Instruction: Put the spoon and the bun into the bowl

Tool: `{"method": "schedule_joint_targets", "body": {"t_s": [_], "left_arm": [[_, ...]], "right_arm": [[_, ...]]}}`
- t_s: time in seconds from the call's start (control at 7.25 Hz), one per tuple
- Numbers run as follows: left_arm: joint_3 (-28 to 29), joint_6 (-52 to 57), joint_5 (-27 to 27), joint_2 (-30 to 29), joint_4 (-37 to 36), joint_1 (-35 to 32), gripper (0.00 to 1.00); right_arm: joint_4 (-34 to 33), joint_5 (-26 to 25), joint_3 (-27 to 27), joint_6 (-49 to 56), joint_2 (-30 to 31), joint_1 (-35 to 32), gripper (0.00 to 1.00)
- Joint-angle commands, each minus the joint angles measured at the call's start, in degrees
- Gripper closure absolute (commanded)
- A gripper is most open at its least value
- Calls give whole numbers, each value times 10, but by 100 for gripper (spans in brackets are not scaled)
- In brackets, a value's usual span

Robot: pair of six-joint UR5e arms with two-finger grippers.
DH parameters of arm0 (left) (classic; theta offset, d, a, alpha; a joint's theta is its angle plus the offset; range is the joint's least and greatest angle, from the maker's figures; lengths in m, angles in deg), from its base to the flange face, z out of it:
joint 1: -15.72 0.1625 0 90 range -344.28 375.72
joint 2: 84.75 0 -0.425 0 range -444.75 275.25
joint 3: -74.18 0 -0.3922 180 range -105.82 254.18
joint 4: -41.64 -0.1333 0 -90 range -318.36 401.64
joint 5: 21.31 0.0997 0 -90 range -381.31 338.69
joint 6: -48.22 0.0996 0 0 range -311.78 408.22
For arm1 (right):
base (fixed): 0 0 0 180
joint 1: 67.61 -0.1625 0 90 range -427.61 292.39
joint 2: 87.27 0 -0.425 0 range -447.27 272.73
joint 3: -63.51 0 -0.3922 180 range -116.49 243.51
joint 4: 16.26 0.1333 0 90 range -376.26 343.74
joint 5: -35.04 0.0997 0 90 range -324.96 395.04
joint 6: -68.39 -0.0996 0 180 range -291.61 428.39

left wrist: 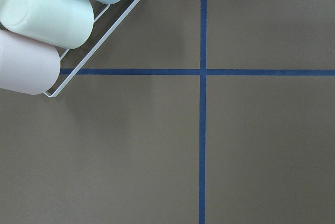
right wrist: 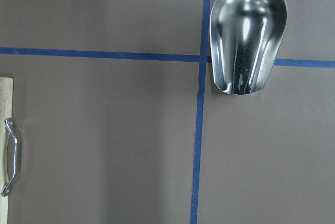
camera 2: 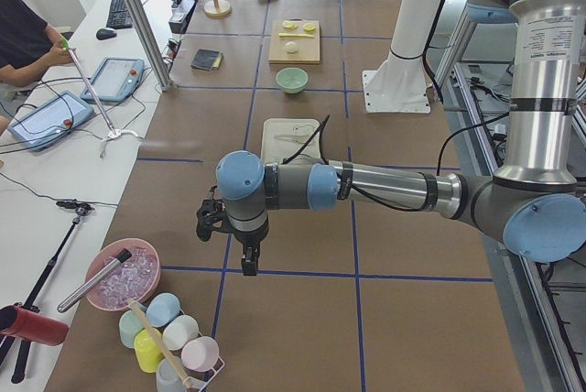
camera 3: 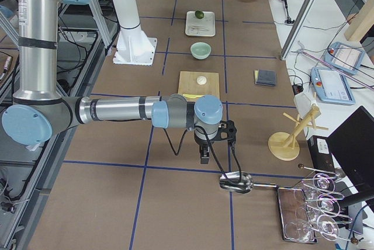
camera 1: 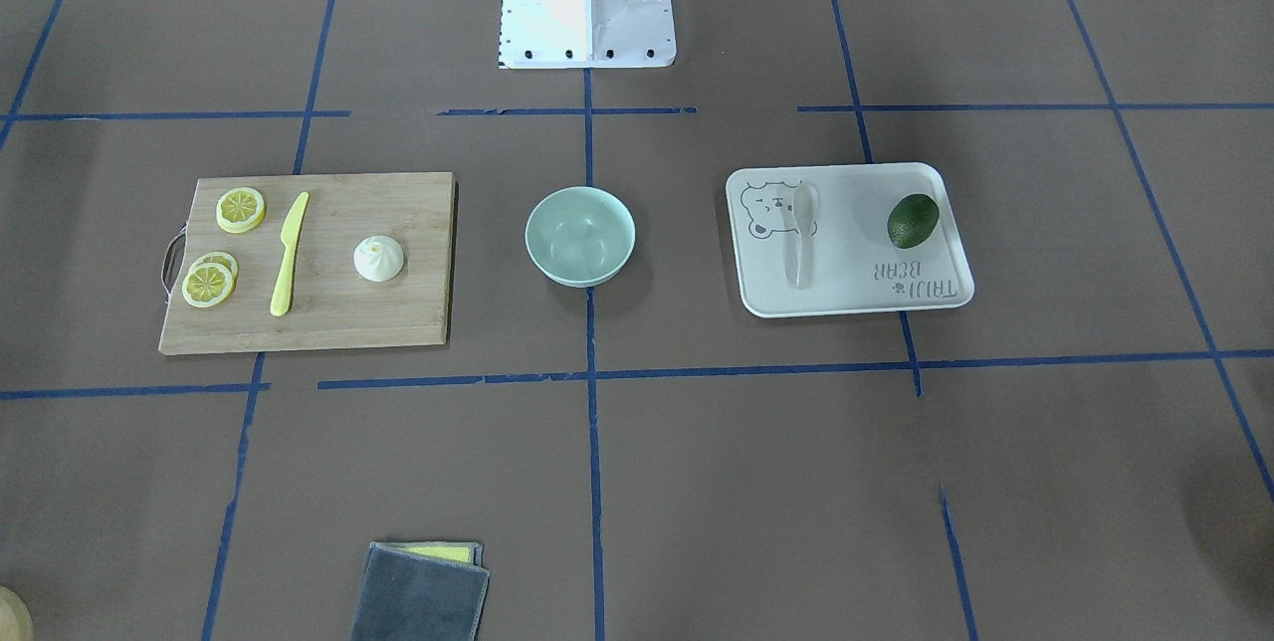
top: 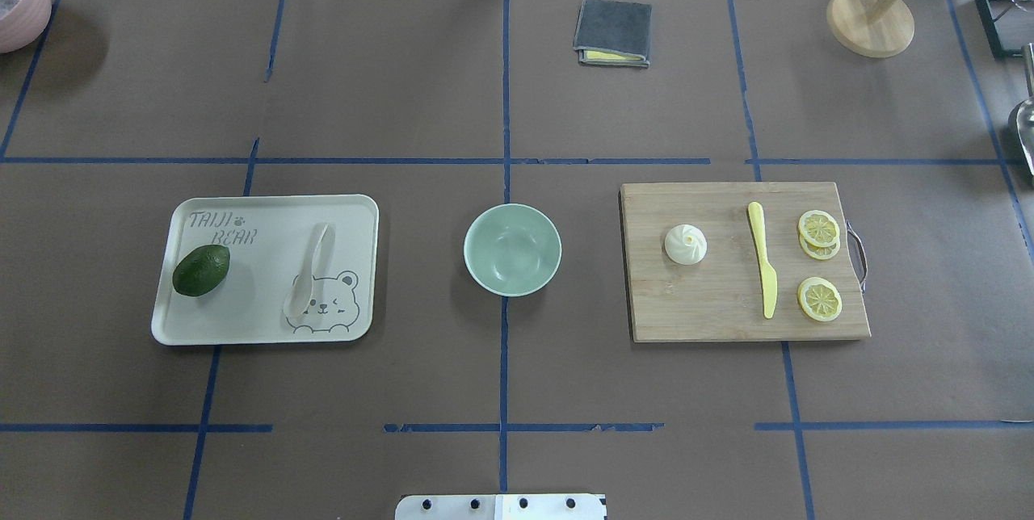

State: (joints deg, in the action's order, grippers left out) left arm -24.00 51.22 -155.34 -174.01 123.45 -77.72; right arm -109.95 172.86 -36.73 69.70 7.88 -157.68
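Note:
The mint-green bowl (top: pixel 512 249) stands empty at the table's middle. The pale spoon (top: pixel 309 278) lies on the white bear tray (top: pixel 266 209) to the bowl's left in the overhead view. The white bun (top: pixel 685 245) sits on the wooden cutting board (top: pixel 727 318) to the bowl's right. Both grippers are outside the overhead and front views. The left gripper (camera 2: pixel 247 262) hangs over the table's left end, far from the tray. The right gripper (camera 3: pixel 204 156) hangs past the board, over the right end. I cannot tell whether either is open or shut.
An avocado (top: pixel 201 270) lies on the tray. A yellow knife (top: pixel 762 270) and lemon slices (top: pixel 819 228) lie on the board. A grey cloth (top: pixel 613 32) lies at the far side. A metal scoop (right wrist: pixel 248 35) is below the right wrist, a cup rack (left wrist: pixel 47 25) below the left.

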Motion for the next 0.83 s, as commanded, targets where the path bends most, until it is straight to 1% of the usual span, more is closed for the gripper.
{"method": "schedule_joint_targets", "body": {"t_s": [0.0, 0.14, 0.28, 0.41, 0.55, 0.69], "left_arm": [[-5, 4, 1, 0, 1, 0, 0], [-8, 2, 1, -3, 38, 5, 0], [-8, -1, 0, -7, 84, 36, 0], [-12, -28, 1, -32, 106, 75, 0], [-50, -76, 5, -55, 108, 110, 0], [-102, -150, 7, -60, 109, 146, 0]], "right_arm": [[1, -2, 3, 1, -1, 0, 0], [3, -2, 3, 0, -1, 0, 0], [6, 0, 0, -1, -4, 0, 0], [8, 0, -5, 1, -10, 2, 0], [8, 2, -7, -2, -16, 2, 0], [8, 6, -10, -6, -30, 2, 0]]}}
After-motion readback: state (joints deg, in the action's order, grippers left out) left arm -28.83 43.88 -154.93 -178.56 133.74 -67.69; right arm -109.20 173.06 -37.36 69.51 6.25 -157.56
